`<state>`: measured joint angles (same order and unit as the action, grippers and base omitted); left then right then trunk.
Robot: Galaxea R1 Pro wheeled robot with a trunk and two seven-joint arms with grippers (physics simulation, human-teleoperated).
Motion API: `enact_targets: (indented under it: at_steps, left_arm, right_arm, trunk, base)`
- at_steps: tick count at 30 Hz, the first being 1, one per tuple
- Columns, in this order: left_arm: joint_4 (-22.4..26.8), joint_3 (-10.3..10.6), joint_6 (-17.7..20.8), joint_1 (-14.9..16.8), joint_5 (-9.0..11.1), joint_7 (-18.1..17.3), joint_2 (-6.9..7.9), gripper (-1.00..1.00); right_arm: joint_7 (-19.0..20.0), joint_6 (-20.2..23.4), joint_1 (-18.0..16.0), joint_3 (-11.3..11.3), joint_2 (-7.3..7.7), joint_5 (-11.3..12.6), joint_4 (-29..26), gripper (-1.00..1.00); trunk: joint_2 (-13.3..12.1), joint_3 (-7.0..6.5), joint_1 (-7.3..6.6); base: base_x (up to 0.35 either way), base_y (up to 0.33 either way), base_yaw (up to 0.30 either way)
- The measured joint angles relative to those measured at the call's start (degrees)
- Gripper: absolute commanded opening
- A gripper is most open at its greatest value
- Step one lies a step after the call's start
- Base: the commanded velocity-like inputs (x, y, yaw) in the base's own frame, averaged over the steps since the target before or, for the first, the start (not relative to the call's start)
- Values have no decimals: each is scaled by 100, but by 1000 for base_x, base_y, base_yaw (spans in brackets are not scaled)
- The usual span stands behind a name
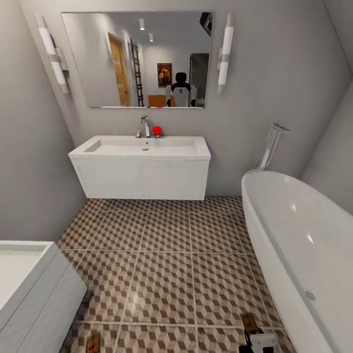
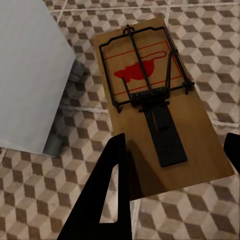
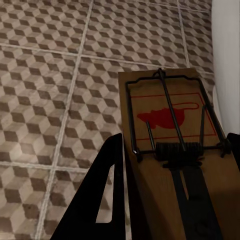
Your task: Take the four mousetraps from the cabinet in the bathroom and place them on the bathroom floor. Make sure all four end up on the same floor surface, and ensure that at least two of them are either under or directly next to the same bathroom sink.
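Observation:
One mousetrap, a tan wooden board with a dark wire bar and a red spot, has its near end between the fingers of my left gripper, which is shut on it well above the bathroom floor. It also shows as mousetrap. A second mousetrap juts forward from my right gripper, gripped by its long edges. That same mousetrap and gripper sit beside the tub. The white sink hangs on the far wall ahead. The cabinet is in view.
A white oval bathtub runs along the right side. A white cube unit stands at the near left, close to the left trap. A mirror hangs above the sink, and a small red ball sits by the faucet.

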<state>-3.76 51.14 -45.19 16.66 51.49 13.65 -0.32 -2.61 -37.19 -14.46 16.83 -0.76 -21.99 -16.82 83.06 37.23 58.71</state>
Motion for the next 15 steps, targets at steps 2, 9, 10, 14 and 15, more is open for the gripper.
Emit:
enact_targets:
  at_steps: [2,9,10,14,15]
  left_arm:
    - [-1,4,-1,0,0,0,0,-100]
    - [-2,0,-2,0,0,0,0,-100]
    - [-3,-1,-1,0,0,0,0,-100]
    - [-1,0,1,0,0,0,0,-100]
    - [-1,1,-1,0,0,0,0,-100]
  right_arm:
    - [0,0,0,0,0,0,0,-100]
    - [0,0,1,-2,0,0,0,-100]
    - [0,0,1,-4,0,0,0,-100]
    - [0,0,0,-8,0,0,0,-100]
    - [0,0,0,-8,0,0,0,-100]
  trunk:
    - [0,0,0]
    - [0,0,0]
    - [0,0,0]
    - [0,0,0]
    - [0,0,0]
  base:
    - [210,0,0]
    - [210,0,0]
    - [210,0,0]
    - [210,0,0]
    - [210,0,0]
